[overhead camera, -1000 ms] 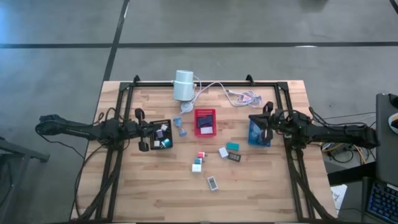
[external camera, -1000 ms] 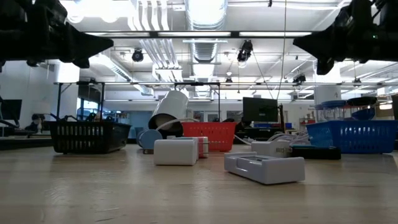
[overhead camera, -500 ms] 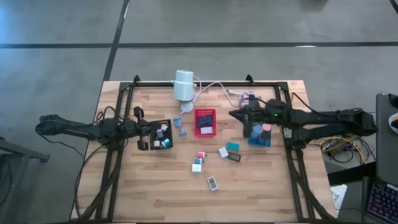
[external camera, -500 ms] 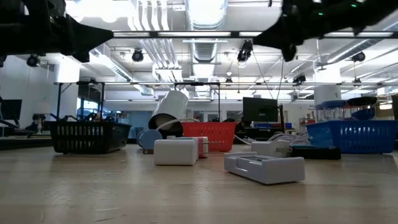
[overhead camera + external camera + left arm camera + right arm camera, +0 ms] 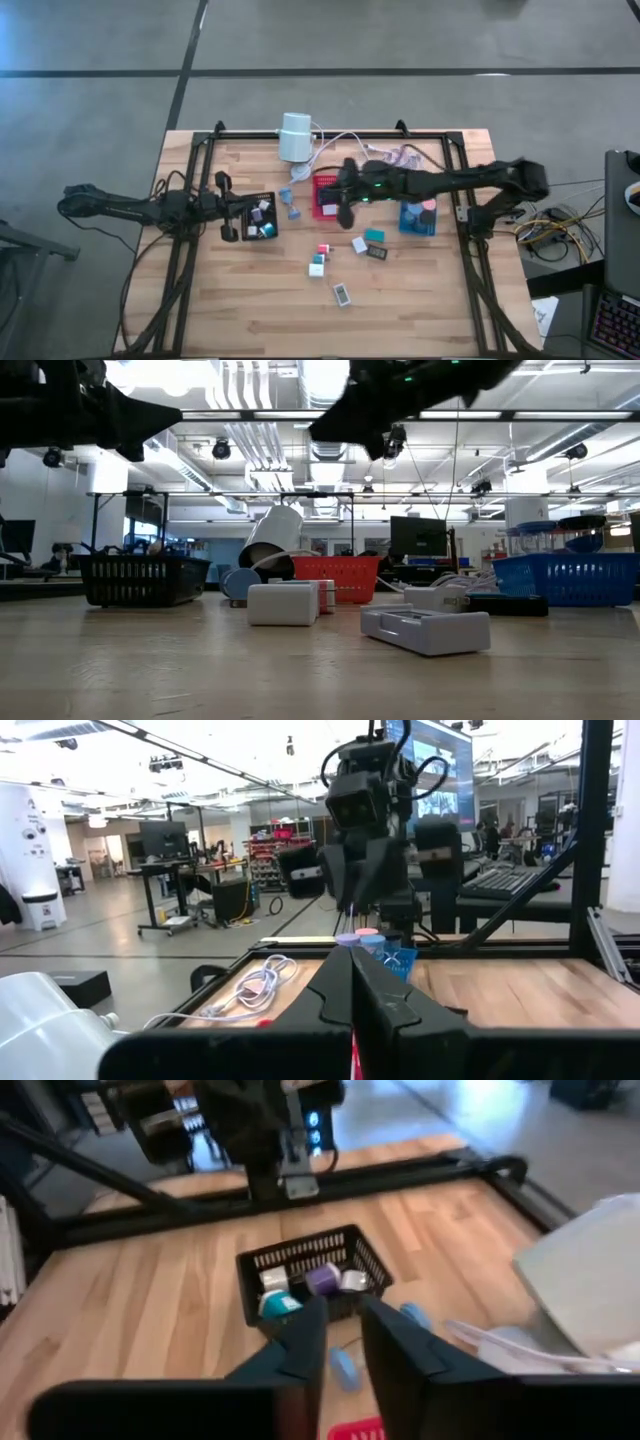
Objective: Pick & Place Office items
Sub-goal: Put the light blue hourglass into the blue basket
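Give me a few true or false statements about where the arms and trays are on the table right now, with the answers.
1. The right gripper is above the red tray. True.
2. The left gripper is above the blue tray. False: it sits beside the black tray.
3. The black tray is empty. False: it holds several small pieces, including white, teal and purple ones.
4. The white cylinder lies near the table's far edge. True.
5. Loose office items lie on the bare wood. True.
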Robot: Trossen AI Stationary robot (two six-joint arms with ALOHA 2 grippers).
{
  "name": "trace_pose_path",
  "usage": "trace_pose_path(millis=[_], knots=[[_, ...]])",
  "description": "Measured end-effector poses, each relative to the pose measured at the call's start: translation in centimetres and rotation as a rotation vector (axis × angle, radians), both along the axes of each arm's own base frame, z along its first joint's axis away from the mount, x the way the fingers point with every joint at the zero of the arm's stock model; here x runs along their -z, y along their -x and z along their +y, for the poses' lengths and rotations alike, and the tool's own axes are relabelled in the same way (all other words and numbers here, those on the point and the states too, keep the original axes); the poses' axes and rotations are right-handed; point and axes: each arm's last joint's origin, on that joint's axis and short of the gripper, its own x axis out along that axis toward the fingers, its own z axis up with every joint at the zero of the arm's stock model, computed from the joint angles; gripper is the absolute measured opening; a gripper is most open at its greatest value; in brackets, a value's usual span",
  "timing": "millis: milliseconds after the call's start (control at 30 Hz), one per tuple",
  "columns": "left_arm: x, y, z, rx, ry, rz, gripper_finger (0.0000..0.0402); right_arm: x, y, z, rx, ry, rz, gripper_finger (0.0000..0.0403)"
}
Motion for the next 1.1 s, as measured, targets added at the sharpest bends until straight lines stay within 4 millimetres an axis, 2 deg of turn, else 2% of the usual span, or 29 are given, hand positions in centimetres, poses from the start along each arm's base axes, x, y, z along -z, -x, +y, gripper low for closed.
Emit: trace_pose_path(millis=[267, 500, 667, 833, 933, 1100], knots=[[0.0, 0.0, 0.0, 0.000, 0.000, 0.000, 0.0000, 2.6, -7.1, 0.5, -0.020, -0.025, 0.180, 0.0196], [0.3, -0.1, 0.0, 0.002, 0.000, 0.033, 0.0000, 6.2, -11.2, 0.1, 0.010, -0.078, 0.375, 0.0279], [0.3, -0.1, 0.0, 0.001, 0.000, 0.036, 0.0000, 8.3, -13.0, 0.1, 0.068, -0.077, 0.460, 0.0308], [0.3, -0.1, 0.0, 0.001, 0.000, 0.036, 0.0000, 9.5, -13.8, 0.1, 0.163, -0.046, 0.526, 0.0319], [0.3, -0.1, 0.0, 0.001, 0.000, 0.036, 0.0000, 9.6, -13.9, 0.1, 0.243, 0.018, 0.568, 0.0320], [0.3, -0.1, 0.0, 0.000, 0.000, 0.035, 0.0000, 9.3, -14.1, 0.8, 0.252, 0.038, 0.543, 0.0320]])
